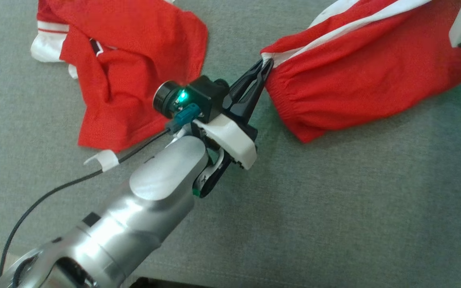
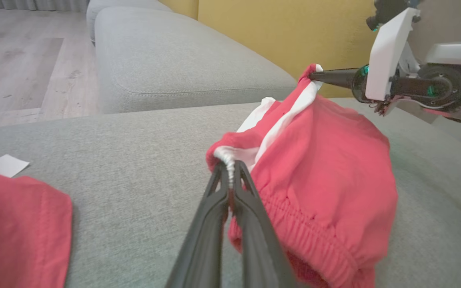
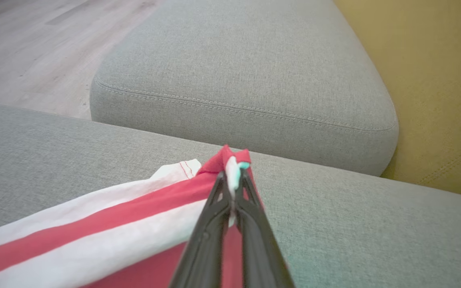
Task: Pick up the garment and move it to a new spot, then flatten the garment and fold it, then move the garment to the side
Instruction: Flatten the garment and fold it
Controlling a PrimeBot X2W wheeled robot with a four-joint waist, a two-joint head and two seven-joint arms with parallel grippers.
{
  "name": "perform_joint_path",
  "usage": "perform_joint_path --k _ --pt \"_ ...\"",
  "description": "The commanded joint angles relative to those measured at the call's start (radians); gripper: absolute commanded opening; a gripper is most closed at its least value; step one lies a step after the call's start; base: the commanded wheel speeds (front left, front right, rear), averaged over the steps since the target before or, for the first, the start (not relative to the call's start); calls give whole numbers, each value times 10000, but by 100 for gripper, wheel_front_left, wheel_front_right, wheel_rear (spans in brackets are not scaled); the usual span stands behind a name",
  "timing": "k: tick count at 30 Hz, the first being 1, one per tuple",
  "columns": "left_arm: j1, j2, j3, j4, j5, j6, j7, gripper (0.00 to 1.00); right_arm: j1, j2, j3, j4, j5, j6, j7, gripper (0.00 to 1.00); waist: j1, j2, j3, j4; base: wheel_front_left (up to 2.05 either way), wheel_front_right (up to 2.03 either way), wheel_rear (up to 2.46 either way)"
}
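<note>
Red shorts with white side stripes hang stretched between my two grippers just above the grey sofa seat. My left gripper is shut on one corner of the gathered waistband; the left wrist view has its tips pinching white elastic on the shorts. My right gripper is shut on the opposite red-and-white corner of the shorts. Seen from the left wrist, that right gripper holds its corner higher.
A second red garment with white trim lies crumpled on the seat to the left, its edge near a white paper slip. Another grey cushion adjoins the seat. A yellow sofa cushion and wood floor lie beyond.
</note>
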Motion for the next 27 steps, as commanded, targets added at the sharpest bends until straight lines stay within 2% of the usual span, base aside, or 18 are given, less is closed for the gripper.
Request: perform_joint_path --k 1,7,8,9,10,11,12,13,20,27 --pt "-438 62 235 -156 54 -27 -152 0 -442 61 0 -74 -137 65 -226 0 -1 0 199 175 0 0 0" --pt "-589 -112 170 60 60 -91 -293 0 -962 1 -249 840 -446 65 -765 0 -1 0 407 437 0 0 0" --pt "-614 -152 131 141 50 -109 -310 0 -1105 -27 -351 1146 -552 65 -795 27 -1 0 451 496 0 0 0" --pt "-633 -170 106 181 51 -117 -314 0 -1174 -54 -421 1274 -625 65 -826 100 -1 0 475 518 0 0 0" --pt "-655 -187 89 216 51 -119 -322 35 -1240 -81 -484 1400 -720 65 -835 100 -1 0 498 533 0 0 0" --pt "-655 -187 89 216 51 -119 -322 35 -1240 -81 -484 1400 -720 65 -835 100 -1 0 498 533 0 0 0" --pt "-674 -202 83 252 51 -106 -336 75 -1297 -119 -582 1499 -820 65 -879 100 -1 0 511 537 0 0 0" --pt "-687 -216 83 290 55 -82 -355 100 -1339 -132 -695 1583 -918 65 -944 100 -1 0 509 533 0 0 0" --pt "-670 -168 176 660 133 91 -518 100 -1432 -19 -1319 2070 -1234 65 -1581 100 -1 0 133 269 0 0 0" --pt "-364 313 839 876 24 394 -679 100 -1025 495 -1868 2317 -561 65 -2895 100 -1 0 -987 -220 0 0 0"
